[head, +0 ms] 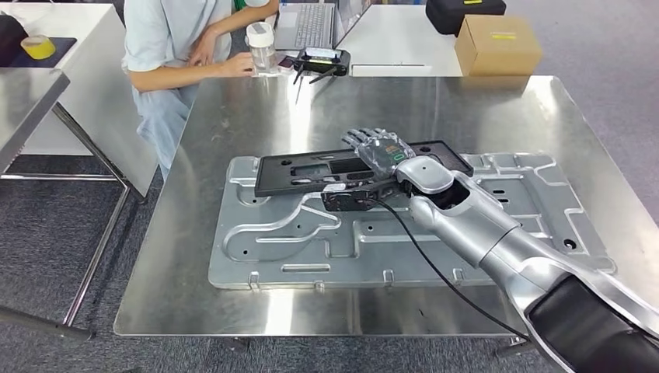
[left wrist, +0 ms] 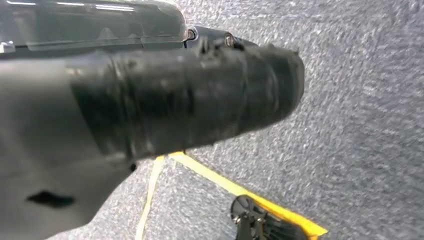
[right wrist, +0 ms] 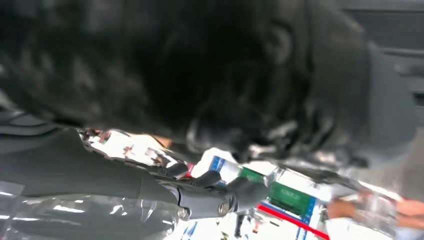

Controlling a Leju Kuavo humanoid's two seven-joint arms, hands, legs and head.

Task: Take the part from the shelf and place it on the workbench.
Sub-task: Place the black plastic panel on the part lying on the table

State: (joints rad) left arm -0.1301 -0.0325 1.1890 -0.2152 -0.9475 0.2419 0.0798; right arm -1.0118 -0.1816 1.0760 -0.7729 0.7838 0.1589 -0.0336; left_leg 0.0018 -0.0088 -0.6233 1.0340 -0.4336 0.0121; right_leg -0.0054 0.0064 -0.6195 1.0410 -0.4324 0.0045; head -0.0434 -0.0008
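Grey carpet runs all around the steel counter, where a person sits at the far side beside a white desk. On the counter lies a big stamped metal plate, and across its far half rests the part, a long, flat black plastic frame with cut-outs. My right hand lies on top of the part near its middle, fingers stretched over the upper face; whether the thumb is clamped underneath I cannot tell, so I cannot say if I grip it or merely rest on it. My left hand hangs by the floor, and its fingers are hidden from me. I judge the part light but stiff, smooth enough to slide on the metal, and a little whippy at its thin rails. Its solid edge near my palm looks the safest hold, not the slender bridges between openings.
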